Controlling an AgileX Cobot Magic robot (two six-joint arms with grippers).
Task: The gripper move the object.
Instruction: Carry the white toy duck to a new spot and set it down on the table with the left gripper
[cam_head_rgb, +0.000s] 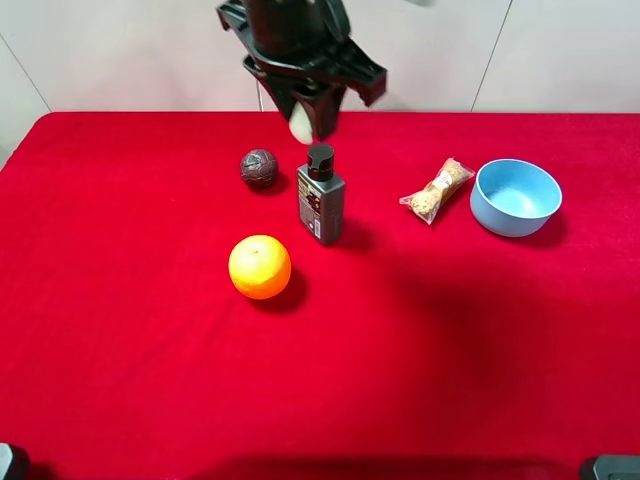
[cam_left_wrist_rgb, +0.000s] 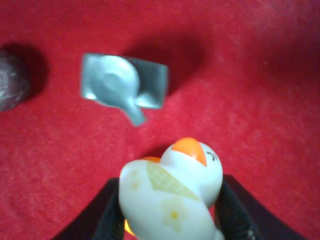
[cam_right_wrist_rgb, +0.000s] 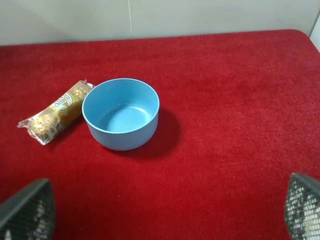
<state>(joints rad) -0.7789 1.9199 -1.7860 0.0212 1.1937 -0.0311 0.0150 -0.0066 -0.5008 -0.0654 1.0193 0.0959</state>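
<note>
The object (cam_head_rgb: 300, 126) is a small white toy with an orange beak-like tip and a flower print, seen close in the left wrist view (cam_left_wrist_rgb: 170, 195). My left gripper (cam_head_rgb: 308, 112) is shut on it, one black finger (cam_left_wrist_rgb: 107, 215) on each side. It holds the toy in the air high above the table, just in front of the grey bottle (cam_head_rgb: 320, 205). My right gripper (cam_right_wrist_rgb: 165, 212) is open and empty, its mesh-padded fingertips (cam_right_wrist_rgb: 27, 207) far apart, some way back from the blue bowl (cam_right_wrist_rgb: 121, 113).
On the red cloth (cam_head_rgb: 450, 350) lie a dark brown ball (cam_head_rgb: 258, 167), an orange (cam_head_rgb: 260, 267), the upright grey bottle with a black cap (cam_left_wrist_rgb: 122, 87), a wrapped snack packet (cam_head_rgb: 437, 190) and the blue bowl (cam_head_rgb: 515, 196) at the right.
</note>
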